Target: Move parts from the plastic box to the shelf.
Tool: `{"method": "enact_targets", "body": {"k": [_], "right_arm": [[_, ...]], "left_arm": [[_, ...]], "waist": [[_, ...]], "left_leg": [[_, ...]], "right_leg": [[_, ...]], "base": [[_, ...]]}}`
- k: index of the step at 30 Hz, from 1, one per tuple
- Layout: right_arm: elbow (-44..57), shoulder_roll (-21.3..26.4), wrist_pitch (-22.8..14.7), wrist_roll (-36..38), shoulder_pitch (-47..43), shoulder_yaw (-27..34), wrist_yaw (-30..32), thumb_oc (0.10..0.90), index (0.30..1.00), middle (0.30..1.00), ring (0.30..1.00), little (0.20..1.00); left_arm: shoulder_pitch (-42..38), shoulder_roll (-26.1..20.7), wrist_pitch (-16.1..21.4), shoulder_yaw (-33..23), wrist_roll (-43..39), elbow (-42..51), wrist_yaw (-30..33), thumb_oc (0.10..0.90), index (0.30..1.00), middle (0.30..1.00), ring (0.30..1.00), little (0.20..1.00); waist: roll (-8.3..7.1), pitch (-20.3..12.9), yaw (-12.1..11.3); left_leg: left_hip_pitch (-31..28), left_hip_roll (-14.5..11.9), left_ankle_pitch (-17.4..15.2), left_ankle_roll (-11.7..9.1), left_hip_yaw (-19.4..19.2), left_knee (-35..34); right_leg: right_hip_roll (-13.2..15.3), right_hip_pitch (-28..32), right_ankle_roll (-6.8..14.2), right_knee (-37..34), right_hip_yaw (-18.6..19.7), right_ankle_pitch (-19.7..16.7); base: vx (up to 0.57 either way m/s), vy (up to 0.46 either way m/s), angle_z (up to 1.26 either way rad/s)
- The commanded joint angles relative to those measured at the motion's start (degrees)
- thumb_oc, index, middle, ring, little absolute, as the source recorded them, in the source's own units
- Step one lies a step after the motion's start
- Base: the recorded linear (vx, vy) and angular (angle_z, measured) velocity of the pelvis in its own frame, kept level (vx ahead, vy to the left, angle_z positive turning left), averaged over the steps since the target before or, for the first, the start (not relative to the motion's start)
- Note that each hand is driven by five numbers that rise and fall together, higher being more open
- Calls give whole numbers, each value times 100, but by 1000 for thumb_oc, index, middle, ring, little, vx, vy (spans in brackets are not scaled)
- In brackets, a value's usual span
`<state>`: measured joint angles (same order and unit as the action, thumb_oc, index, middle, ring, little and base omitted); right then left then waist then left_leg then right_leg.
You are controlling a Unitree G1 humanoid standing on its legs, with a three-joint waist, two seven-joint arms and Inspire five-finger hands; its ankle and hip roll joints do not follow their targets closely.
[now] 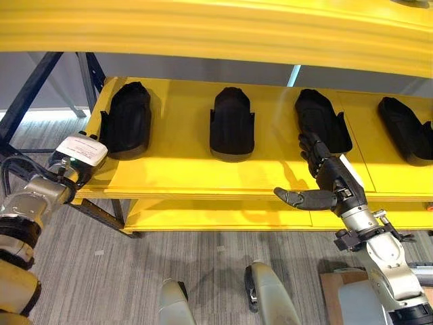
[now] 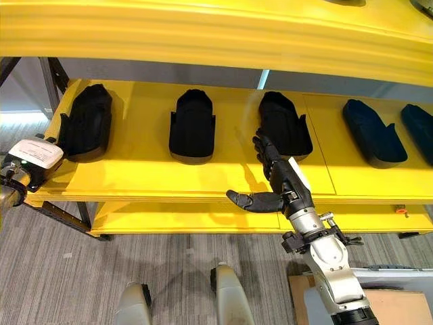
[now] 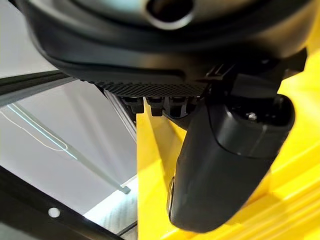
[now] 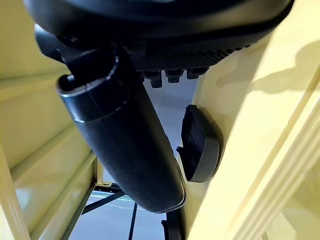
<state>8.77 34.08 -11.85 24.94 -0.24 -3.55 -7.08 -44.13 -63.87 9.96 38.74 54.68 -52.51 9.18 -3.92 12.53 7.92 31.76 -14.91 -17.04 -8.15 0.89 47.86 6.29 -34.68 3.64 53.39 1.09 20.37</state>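
**Right hand at a part on the yellow shelf**

The right hand (image 2: 284, 183) is reaching over the front edge of the yellow metal shelf (image 2: 203, 172), fingers straight and spread, thumb out, holding nothing. Its fingertips are lying at the near end of a black moulded plastic part (image 2: 287, 125). Judging from this, releasing cleanly and withdrawing straight back should avoid nudging it. Other matt black, shoe-shaped parts are sitting in a row toward the back edge. The left hand (image 1: 67, 169) is at the shelf's left corner; how its fingers are held cannot be made out.

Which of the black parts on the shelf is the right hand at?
The third black part from the left. The right hand has its straight fingers on that part's near end; the other parts lie apart along the yellow shelf.
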Motion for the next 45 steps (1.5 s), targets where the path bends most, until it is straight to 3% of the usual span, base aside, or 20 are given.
{"method": "enact_targets", "body": {"k": [1,15,22,26,28,33,38,45], "right_arm": [[756,154,-544,331,-245,452,30,900,1000,1000,1000,1000],[739,179,-569,378,-209,466,56,900,1000,1000,1000,1000],[713,196,-671,361,-186,506,128,900,1000,1000,1000,1000],[678,204,-781,321,-171,563,230,900,1000,1000,1000,1000],[658,176,-801,308,-118,656,245,900,1000,1000,1000,1000],[606,65,-710,254,-33,902,245,900,1000,1000,1000,1000],[595,23,-596,287,-57,949,181,900,1000,1000,1000,1000],[631,-13,-503,262,-56,939,148,900,1000,1000,1000,1000]], "left_arm": [[-432,-104,-414,83,10,-369,89,900,1000,1000,1000,1000],[-310,-163,-421,-37,-77,-432,126,900,1000,1000,1000,1000],[-338,-280,-409,-170,-138,-175,470,900,1000,1000,1000,1000],[-197,-631,-443,-693,-455,370,862,900,1000,1000,1000,1000],[-31,-907,-459,-1121,-545,1135,1025,900,1000,1000,1000,1000],[998,-1269,-440,-2619,-430,2885,1110,900,1000,1000,1000,1000],[1955,-1180,-400,-3802,-396,3616,1187,900,1000,1000,1000,1000],[2397,-822,-281,-4452,-845,4151,1093,900,1000,1000,1000,1000]], "waist": [[55,-399,-45],[70,-397,-45],[65,-422,-55],[84,-444,-101],[87,-460,-155],[76,-499,-270],[99,-536,-283],[131,-575,-261]], "left_leg": [[235,-47,285,320,120,-118],[227,-60,302,312,113,-135],[231,-57,303,304,122,-137],[213,-56,325,291,130,-187],[220,-47,326,292,140,-199],[229,-22,287,283,161,-207],[217,-11,278,273,147,-234],[244,-22,334,279,151,-274]], "right_leg": [[479,700,262,-581,2,-153],[483,703,256,-579,7,-146],[485,693,258,-564,-7,-144],[487,716,260,-592,-19,-147],[488,707,255,-584,-31,-141],[474,727,230,-588,-55,-97],[452,716,207,-601,-45,-96],[428,684,185,-645,-52,-145]], "base": [[0,0,0],[0,0,0],[0,0,0],[0,0,0],[0,0,0],[0,0,0],[13,-2,0],[0,0,0]]}}
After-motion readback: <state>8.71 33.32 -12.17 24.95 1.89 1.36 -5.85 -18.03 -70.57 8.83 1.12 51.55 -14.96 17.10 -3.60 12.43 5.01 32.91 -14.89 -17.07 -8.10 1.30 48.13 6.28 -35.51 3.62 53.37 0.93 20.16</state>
